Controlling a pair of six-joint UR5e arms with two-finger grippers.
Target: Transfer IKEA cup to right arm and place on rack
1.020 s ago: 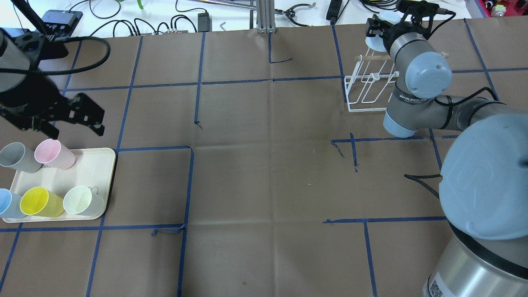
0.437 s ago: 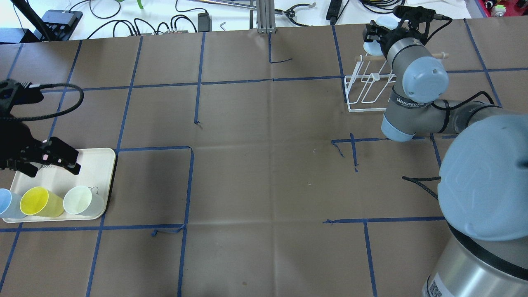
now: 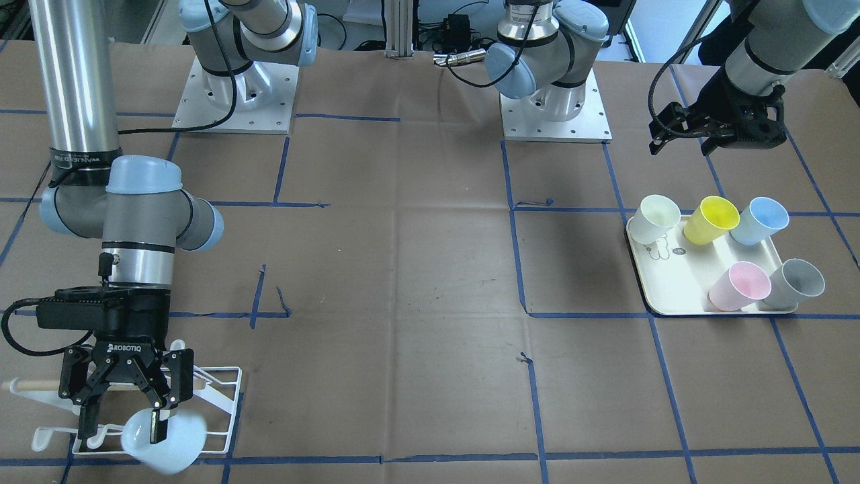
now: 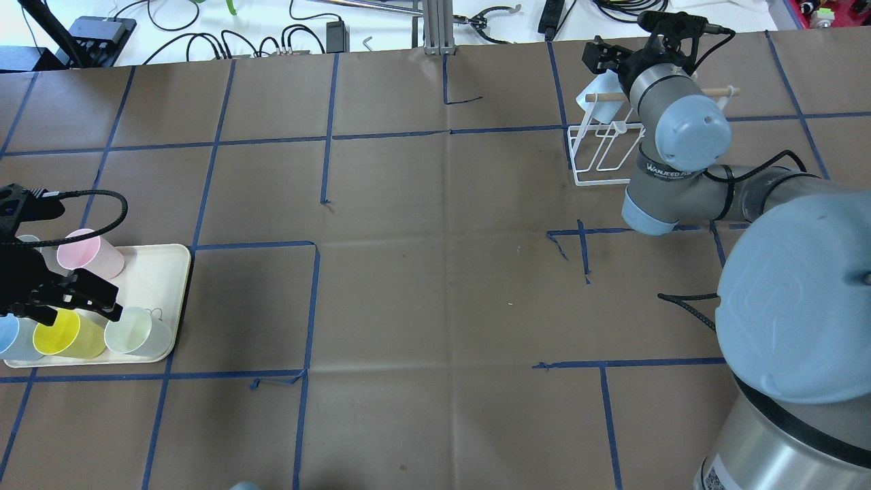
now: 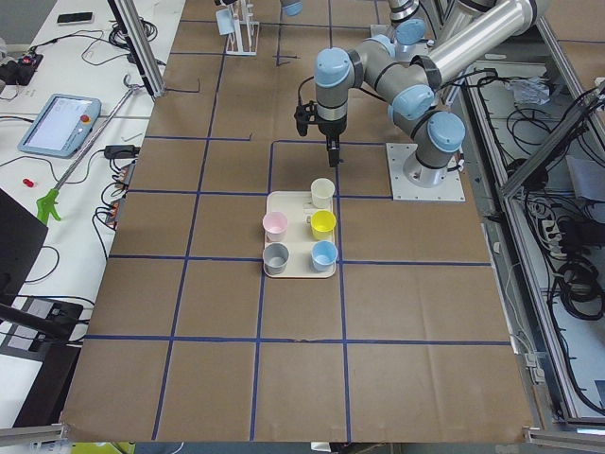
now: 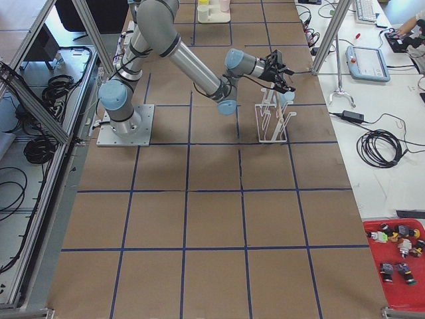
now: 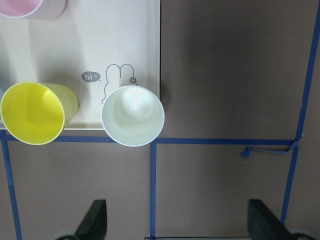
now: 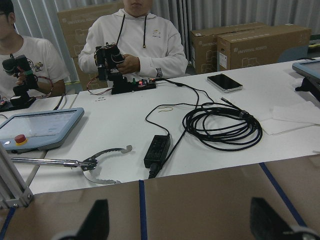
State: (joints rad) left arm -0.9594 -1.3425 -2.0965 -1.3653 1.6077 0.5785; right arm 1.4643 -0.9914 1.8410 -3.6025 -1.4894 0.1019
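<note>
A: Near side, as the front camera sees it. The right tool hangs over the rack, fingers open beside the rim of a pale blue cup. The cup is tilted, low over the rack's outer end, close beside the prongs. Whether it touches a prong cannot be told.

B: The dowel?

A: The dowel lies across the rack's top, with the right arm passing over it in the overhead view. The rack's white wire base sits flat on the bench.

B: Farther back?

A: The tray holds five cups: white, yellow and blue in the row nearer the robot, pink and grey in the other. All stand upright.

B: And the left tool?

A: The left tool hovers beyond the tray on the robot's side, fingers spread apart, gripping nothing. Its wrist camera looks straight down on the white cup at the tray's corner, by the rabbit drawing.
</note>
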